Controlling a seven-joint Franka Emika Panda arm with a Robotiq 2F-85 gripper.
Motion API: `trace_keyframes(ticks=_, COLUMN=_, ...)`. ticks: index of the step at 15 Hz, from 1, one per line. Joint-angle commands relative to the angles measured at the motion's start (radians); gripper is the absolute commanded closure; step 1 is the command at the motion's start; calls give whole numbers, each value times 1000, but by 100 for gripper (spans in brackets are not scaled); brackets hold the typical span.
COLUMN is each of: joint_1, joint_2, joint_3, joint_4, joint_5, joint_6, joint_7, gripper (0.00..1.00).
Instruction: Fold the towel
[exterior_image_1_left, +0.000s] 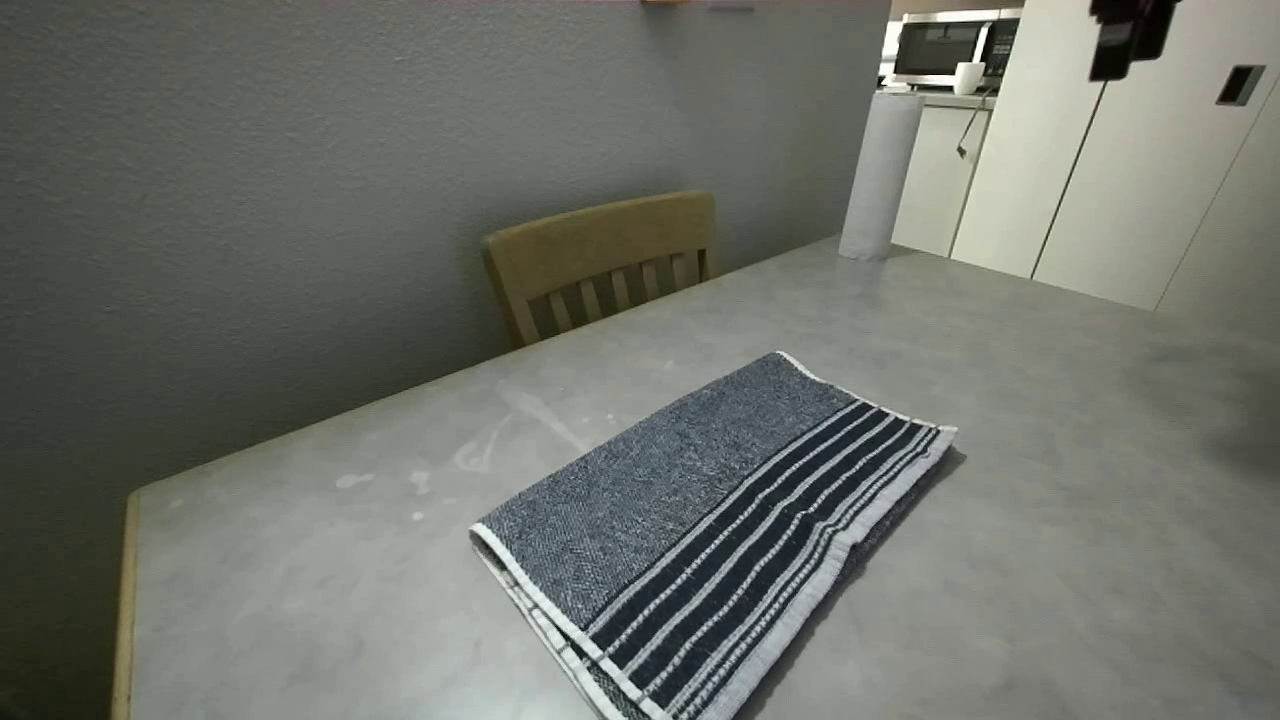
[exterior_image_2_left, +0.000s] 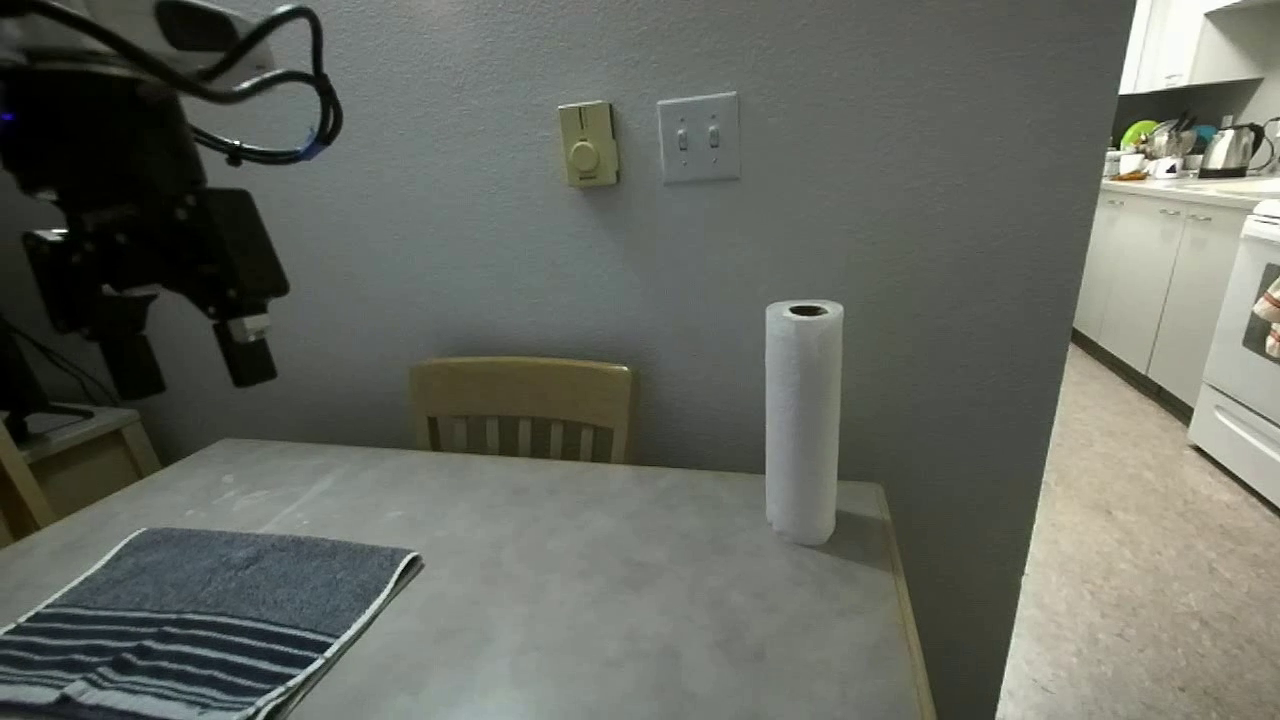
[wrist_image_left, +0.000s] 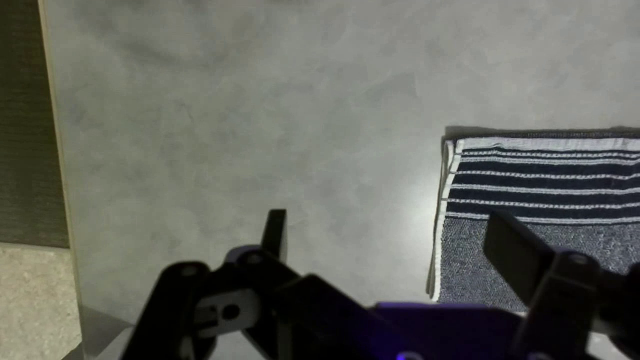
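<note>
Textured grey wall (exterior_image_2_left: 900, 250), mottled grey tabletop (exterior_image_1_left: 1050, 480): loose layers could slip

A slatted chair of yellowish wood (exterior_image_2_left: 520, 378) stands between tabletop and wall, and an upright white roll of paper towels (exterior_image_2_left: 803, 430) stands near a corner. The soft rectangular grey-blue towel (exterior_image_1_left: 690, 480), banded with navy and white stripes along one long edge, lies flat on the tabletop, well apart from the roll. White hems stacked at its short ends suggest that it is doubled at least once; whether another fold is wanted, I cannot tell.

The black two-fingered gripper (exterior_image_2_left: 192, 375) hangs well above the tabletop, spread wide and holding nothing. In the wrist view one finger (wrist_image_left: 517, 257) overlaps the towel, while the opposite finger (wrist_image_left: 274, 232) shows over tabletop alone.

That placement is the first hazard. Should the gripper drop straight down and close from here, it would probably rake the short hem inward and bunch it. The hems at that end sit slightly out of line, so a shallow pinch could take the upper layer only, dragging it off the one beneath and undoing the fold. Too deep a reach would jam the fingertips against the tabletop. The ripple in the striped band hints at slack fabric, which a further fold could trap as a crease. The roll, tall and narrow, might topple if the gripper swung wide.
</note>
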Motion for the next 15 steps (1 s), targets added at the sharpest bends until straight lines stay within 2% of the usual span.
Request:
trace_keyframes(ticks=1, joint_1=-3, joint_2=34, joint_3=16, joint_4=26, joint_5=0, joint_6=-2, joint_7=-13, gripper=0)
trace_keyframes(ticks=7, joint_1=2, joint_2=111, joint_3=27, joint_4=95, joint_5=1, joint_6=-13, joint_7=-29, gripper=0)
trace_keyframes(ticks=15, joint_1=65, joint_2=272, joint_3=98, joint_4=261, joint_5=-19, joint_6=-100, joint_7=8, gripper=0)
